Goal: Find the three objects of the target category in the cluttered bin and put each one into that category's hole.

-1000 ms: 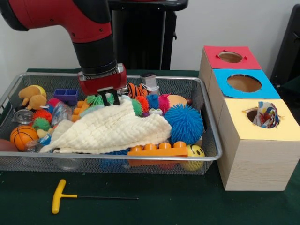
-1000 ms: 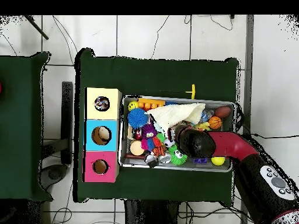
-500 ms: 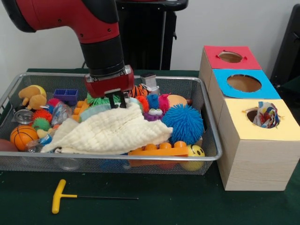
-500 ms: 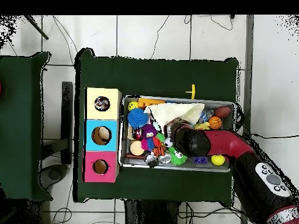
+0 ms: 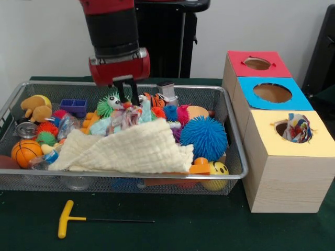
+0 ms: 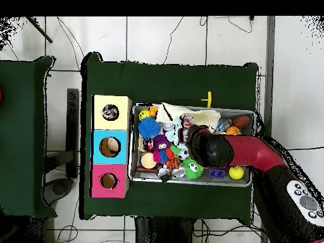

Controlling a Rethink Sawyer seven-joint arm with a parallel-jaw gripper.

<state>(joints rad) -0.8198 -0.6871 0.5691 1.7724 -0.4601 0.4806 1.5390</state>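
Observation:
The wire mesh bin (image 5: 235, 172) holds many toys. My gripper (image 5: 127, 101) hangs over its middle, shut on a pastel patterned cloth (image 5: 127, 115) that it holds just above the clutter. A cream waffle cloth (image 5: 131, 150) drapes below the pastel cloth, its top edge lifted. A multicoloured patterned cloth (image 5: 297, 128) sticks out of the round hole (image 5: 282, 127) in the yellow-topped box. In the overhead view the arm (image 6: 212, 147) hides the gripper; the cream cloth (image 6: 196, 117), the bin (image 6: 190, 181) and the yellow hole (image 6: 111, 112) show.
Spiky balls, among them a large blue one (image 5: 205, 137), an orange brick (image 5: 201, 168), a mini basketball (image 5: 24, 151) and a plush toy (image 5: 35, 107) fill the bin. Blue-topped (image 5: 272, 93) and red-topped (image 5: 257, 64) boxes stand behind the yellow one. A yellow T-handle tool (image 5: 68, 218) lies in front.
My gripper has risen and moved slightly right, pulling the pastel cloth up out of the clutter. The cream cloth's upper edge has lifted and bunched toward the bin's front.

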